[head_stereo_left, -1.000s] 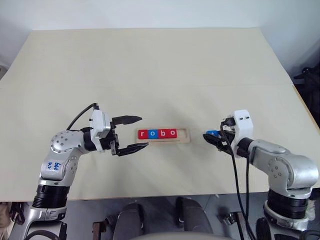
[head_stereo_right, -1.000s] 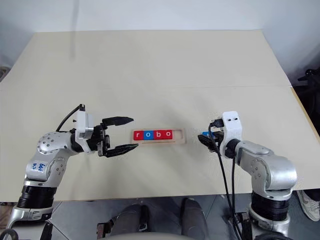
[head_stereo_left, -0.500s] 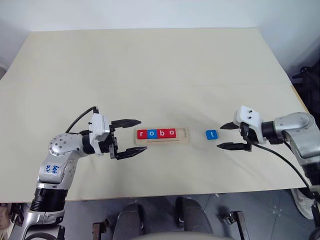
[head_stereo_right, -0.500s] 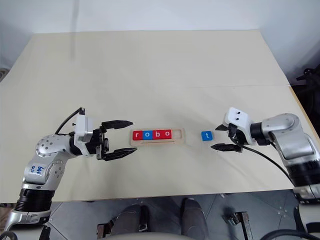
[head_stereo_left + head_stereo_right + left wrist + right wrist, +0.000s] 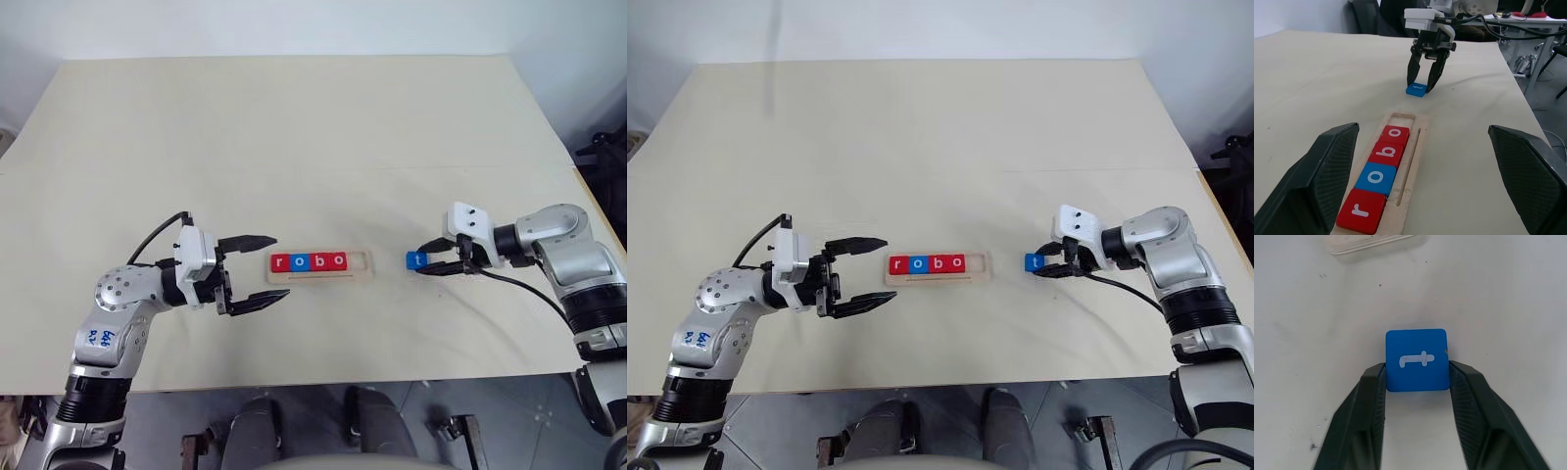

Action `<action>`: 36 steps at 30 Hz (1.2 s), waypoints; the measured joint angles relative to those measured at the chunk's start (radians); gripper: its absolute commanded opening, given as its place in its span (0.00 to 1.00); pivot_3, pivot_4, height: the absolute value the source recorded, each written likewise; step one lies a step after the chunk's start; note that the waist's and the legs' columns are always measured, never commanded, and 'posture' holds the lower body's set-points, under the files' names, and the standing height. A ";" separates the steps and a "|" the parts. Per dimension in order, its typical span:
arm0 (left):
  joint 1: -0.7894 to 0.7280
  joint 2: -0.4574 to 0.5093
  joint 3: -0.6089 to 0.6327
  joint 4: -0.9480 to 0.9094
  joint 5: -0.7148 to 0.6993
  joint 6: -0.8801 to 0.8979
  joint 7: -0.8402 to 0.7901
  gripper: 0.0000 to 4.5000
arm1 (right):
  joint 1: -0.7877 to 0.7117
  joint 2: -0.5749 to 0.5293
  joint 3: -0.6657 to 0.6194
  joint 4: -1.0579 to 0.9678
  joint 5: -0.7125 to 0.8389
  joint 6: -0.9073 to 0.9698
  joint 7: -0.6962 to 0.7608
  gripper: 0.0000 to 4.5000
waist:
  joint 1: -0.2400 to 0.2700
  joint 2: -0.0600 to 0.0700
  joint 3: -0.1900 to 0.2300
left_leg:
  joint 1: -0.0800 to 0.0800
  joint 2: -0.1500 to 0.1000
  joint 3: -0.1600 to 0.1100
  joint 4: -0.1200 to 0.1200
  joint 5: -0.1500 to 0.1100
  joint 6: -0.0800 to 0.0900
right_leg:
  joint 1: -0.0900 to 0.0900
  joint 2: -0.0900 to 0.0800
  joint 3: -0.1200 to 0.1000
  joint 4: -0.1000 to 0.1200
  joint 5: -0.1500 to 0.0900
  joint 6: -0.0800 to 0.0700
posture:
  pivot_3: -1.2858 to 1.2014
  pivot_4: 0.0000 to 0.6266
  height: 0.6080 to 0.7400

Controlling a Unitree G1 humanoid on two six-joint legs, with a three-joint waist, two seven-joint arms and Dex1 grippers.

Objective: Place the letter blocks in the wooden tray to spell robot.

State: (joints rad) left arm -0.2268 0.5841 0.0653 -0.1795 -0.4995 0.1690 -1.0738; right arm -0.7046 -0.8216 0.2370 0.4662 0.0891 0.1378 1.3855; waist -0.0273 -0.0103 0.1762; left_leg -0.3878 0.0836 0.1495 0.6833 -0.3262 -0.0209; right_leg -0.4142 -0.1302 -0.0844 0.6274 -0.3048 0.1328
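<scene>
Blue, flat and square, the small blue tile with the white letter t (image 5: 1416, 360) is sitting between the two black fingers (image 5: 1369, 401) of the right gripper (image 5: 438, 264), which are pressing on its two opposite side edges as it lies flat on the pale beige surface (image 5: 294, 147). Judging by its look, it is a light, rigid piece, likely painted wood or plastic, with smooth faces that could be slipping if the squeeze is off-centre. The thin side edges are the sensible place to be taking hold, squarely across the middle, so that it is not twisting when lifted. Only the near half of the tile is lying within the fingertips; its far half is sticking out beyond them, toward the long pale-wood tray with rounded corners (image 5: 361, 268).

Beyond those fingertips, the tray is lying well apart from the held tile. It is carrying a red r tile (image 5: 1362, 210), a blue o tile (image 5: 1376, 178), a red b tile (image 5: 1387, 153) and a red o tile (image 5: 1396, 132) in a row. The slot at the end nearest the right gripper is standing empty, and I judge that to be the t's place.

The left gripper (image 5: 257, 272) is hovering just off the tray's other end, its fingers spread wide apart and holding nothing.
</scene>
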 measured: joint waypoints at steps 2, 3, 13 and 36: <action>0.002 0.004 0.004 0.000 -0.001 0.002 0.002 1.00 | -0.006 0.014 0.000 -0.013 -0.002 0.023 0.004 0.32 | 0.000 0.000 0.000 | 0.000 0.000 0.000 0.000 0.000 0.000 | 0.000 0.000 0.000 0.000 0.000 0.000 | 0.52 0.24 1.00; 0.002 0.005 0.005 0.000 -0.001 0.002 0.003 1.00 | -0.008 0.025 0.000 -0.028 0.000 0.042 0.008 0.32 | -0.002 0.000 0.000 | 0.000 0.000 0.000 0.000 0.000 0.000 | 0.000 0.000 0.000 0.000 0.000 0.000 | 0.52 0.24 1.00; 0.003 0.006 0.005 -0.005 -0.003 0.006 0.013 1.00 | -0.124 0.162 0.072 -0.150 0.000 0.178 0.027 0.32 | 0.003 0.000 0.000 | -0.001 0.000 0.000 0.000 0.000 0.000 | -0.001 0.000 0.000 0.000 0.000 0.000 | 0.52 0.24 1.00; 0.069 0.017 0.049 -0.084 -0.008 0.029 0.077 1.00 | -0.143 0.172 0.066 -0.080 -0.020 0.156 0.038 0.99 | 0.000 0.001 0.000 | -0.001 0.000 0.000 0.000 0.000 0.000 | -0.001 0.000 0.000 0.000 0.000 0.000 | 0.52 0.24 1.00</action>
State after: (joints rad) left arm -0.1580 0.6010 0.1139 -0.2635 -0.5070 0.1976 -0.9965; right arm -0.8473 -0.6497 0.3030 0.3857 0.0695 0.2940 1.4233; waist -0.0268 -0.0098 0.1763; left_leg -0.3888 0.0837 0.1493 0.6833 -0.3261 -0.0211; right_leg -0.4149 -0.1302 -0.0845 0.6278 -0.3047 0.1327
